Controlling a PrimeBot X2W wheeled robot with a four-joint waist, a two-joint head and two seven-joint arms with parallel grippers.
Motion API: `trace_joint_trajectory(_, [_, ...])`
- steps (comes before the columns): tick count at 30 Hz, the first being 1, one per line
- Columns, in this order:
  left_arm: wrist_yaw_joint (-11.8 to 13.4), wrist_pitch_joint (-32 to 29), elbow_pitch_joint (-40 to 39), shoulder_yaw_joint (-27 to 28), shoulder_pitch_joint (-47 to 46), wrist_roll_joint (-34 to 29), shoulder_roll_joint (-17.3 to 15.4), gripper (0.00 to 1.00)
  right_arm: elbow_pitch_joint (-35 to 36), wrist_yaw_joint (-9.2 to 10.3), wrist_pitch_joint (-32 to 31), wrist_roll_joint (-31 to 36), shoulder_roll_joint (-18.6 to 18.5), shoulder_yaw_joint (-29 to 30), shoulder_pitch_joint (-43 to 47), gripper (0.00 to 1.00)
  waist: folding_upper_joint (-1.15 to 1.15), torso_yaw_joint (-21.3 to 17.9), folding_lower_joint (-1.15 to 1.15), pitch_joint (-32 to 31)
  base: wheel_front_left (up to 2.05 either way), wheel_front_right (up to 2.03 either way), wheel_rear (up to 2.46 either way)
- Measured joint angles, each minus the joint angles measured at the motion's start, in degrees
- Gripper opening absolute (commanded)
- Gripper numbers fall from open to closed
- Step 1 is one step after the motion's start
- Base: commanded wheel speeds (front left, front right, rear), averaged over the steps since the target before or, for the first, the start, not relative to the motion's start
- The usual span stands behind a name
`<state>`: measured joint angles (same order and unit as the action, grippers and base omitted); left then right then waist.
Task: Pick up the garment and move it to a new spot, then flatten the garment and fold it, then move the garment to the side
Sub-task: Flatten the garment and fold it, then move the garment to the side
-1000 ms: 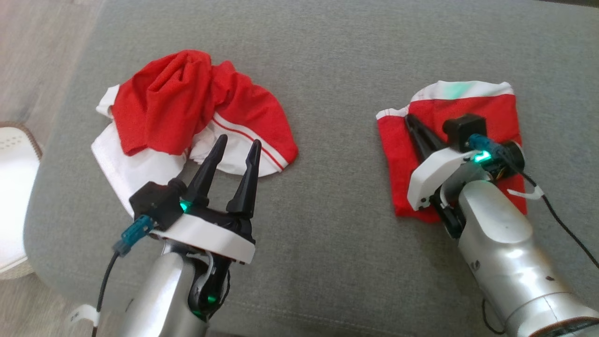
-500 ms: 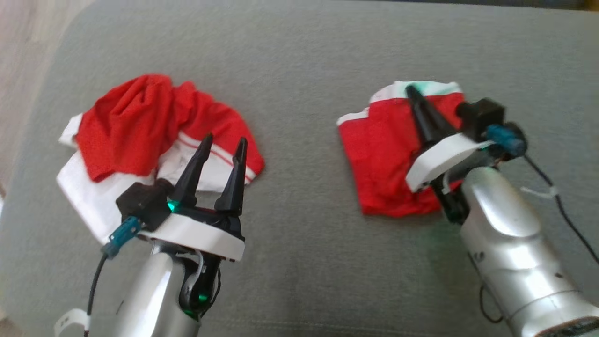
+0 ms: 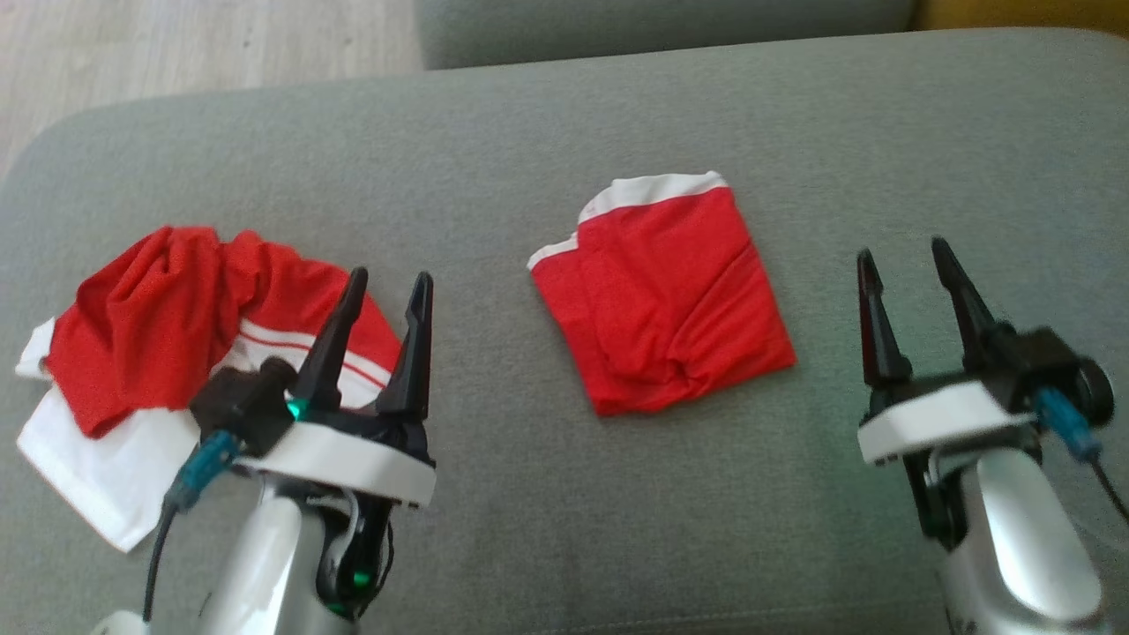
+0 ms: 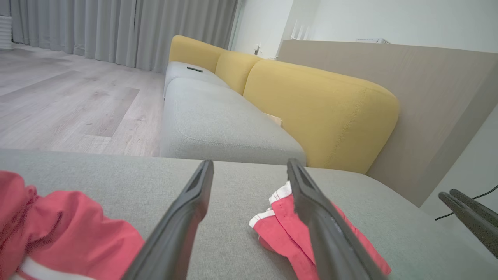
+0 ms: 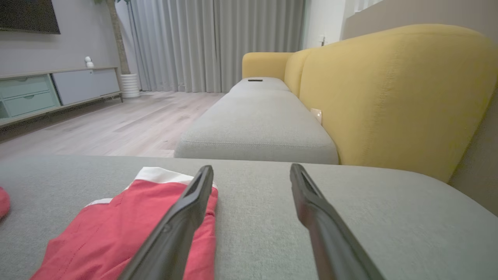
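Standing open above the grey sofa cushion [image 3: 617,132], both grippers are holding nothing. The left gripper [image 3: 389,278] is showing its two fingers well apart, and the right gripper [image 3: 901,251] is doing the same, with bare cushion showing through the gap. The folded garment [image 3: 661,300] is lying flat on the cushion between the two grippers, nearer the right one but clear of it, its white band turned away from the robot. A crumpled garment [image 3: 159,353] is lying in a heap at the left. The left fingers are crossing its near edge from where I am looking, and I cannot tell whether they are touching it. To my eye the folding is looking finished, with at most a last shift to the side pending. The danger is sitting in that soft fold: a finger dragging across it, or pinching only the top layer, is likely to peel it open. On the left, a careless sweep could be snagging the heap and pulling it along, perhaps off the cushion's edge.
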<state>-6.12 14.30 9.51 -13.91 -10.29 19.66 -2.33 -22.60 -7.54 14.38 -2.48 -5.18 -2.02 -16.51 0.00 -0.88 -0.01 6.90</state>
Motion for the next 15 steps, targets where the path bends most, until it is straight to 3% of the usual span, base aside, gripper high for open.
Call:
trace_joint_trajectory(7, [0.0, 0.0, 1.0, 0.8, 3.8, -1.2, 0.0, 1.00, 3.9, 0.00, 0.0, 1.8, 1.8, 2.9, 6.8, 1.00, 0.00, -2.0, 0.00, -1.9, 0.00, 0.00, 0.00])
trace_joint_trajectory(15, [0.0, 0.0, 1.0, 1.2, 4.5, -1.4, 0.0, 1.00, 4.4, 0.00, 0.0, 1.8, 2.3, 3.1, 7.4, 1.00, 0.00, -1.6, 0.00, -1.7, 0.00, 0.00, 0.00])
